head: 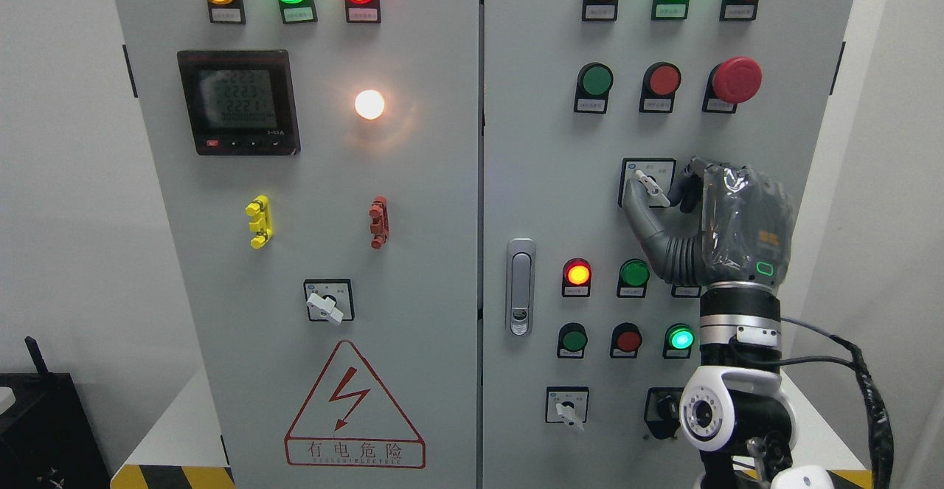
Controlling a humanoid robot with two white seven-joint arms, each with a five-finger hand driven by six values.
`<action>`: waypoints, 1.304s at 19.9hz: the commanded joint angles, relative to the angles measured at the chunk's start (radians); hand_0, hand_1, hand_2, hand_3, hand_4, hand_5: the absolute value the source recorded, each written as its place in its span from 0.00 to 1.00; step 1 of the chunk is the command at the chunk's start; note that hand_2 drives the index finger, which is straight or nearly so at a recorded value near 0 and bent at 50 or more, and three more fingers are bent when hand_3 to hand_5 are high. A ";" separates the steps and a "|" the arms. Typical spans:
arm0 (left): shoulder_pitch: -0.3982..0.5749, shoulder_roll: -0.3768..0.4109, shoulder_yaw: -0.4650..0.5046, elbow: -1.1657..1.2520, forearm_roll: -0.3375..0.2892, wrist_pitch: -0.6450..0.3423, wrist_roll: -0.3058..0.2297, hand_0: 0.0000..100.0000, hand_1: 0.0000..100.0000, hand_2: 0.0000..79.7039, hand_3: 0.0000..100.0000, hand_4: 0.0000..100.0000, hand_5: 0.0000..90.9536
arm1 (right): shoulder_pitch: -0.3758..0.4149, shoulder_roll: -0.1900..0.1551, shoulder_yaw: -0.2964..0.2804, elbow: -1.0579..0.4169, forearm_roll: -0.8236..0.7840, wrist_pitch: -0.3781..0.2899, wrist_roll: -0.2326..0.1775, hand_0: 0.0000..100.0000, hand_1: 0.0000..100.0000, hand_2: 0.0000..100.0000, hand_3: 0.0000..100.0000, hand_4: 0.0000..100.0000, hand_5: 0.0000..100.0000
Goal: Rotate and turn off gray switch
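— Head view first: where do we have the gray switch?

— On the cabinet's right door, near the middle of its width, below the red mushroom button and above the lit red lamp. Its pale lever points up-left to down-right across a square plate.

— And our right hand?

— Our arm rises from the lower right corner, the hand wrapped in clear film. The thumb reaches up under the lever, the fingers curl in from the right, so we pinch the lever between them.

— Anything else on the doors?

— A similar switch sits low on the left door, above the warning triangle.
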 commanded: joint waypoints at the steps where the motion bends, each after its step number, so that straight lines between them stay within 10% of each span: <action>1: 0.000 0.000 0.032 0.000 0.000 0.000 0.000 0.12 0.39 0.00 0.00 0.00 0.00 | -0.002 0.000 0.007 0.005 -0.001 -0.002 0.000 0.39 0.27 0.73 0.85 0.78 0.88; 26: 0.000 0.000 0.032 0.000 0.000 0.000 0.000 0.12 0.39 0.00 0.00 0.00 0.00 | -0.008 0.002 0.009 0.006 -0.001 -0.001 0.000 0.45 0.24 0.76 0.88 0.80 0.90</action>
